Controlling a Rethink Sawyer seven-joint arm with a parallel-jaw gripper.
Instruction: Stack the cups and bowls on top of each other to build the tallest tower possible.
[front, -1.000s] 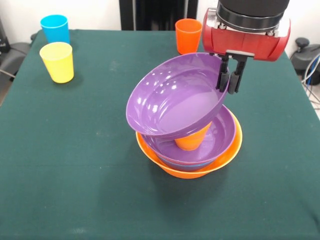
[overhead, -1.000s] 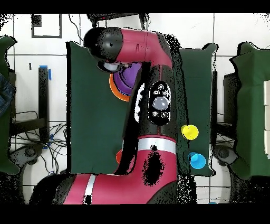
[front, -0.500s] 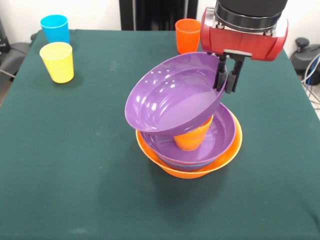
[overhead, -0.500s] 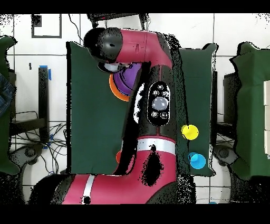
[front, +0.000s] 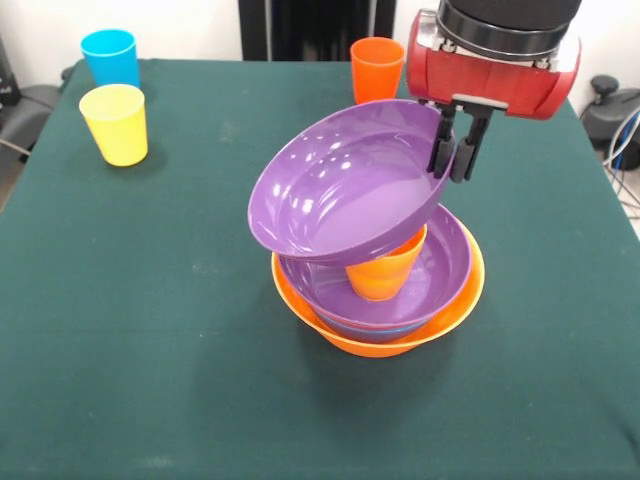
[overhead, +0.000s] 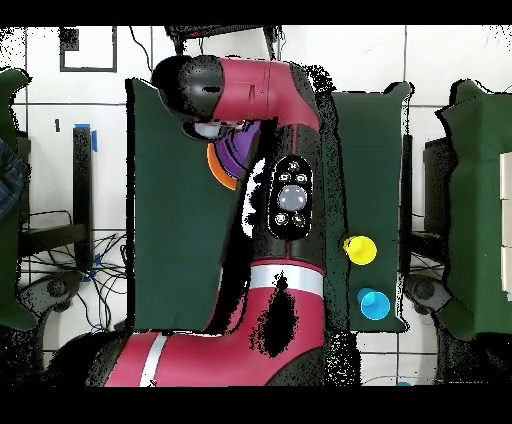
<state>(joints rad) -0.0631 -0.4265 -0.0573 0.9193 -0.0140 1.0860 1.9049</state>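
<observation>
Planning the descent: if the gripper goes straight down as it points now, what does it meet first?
Probably the lower purple bowl's rim in the tower; the gripper is shut on the tilted purple bowl. Depth unclear.

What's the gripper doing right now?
Gripper: shut on the rim of the tilted purple bowl, held above the orange cup.

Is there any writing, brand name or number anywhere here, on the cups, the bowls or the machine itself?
None can be read.
Cups and bowls, such as the yellow cup and the held purple bowl: plain, no print.
Red arm: a panel of round buttons shows from overhead, with no legible marks.
Pincer: no label visible.
</observation>
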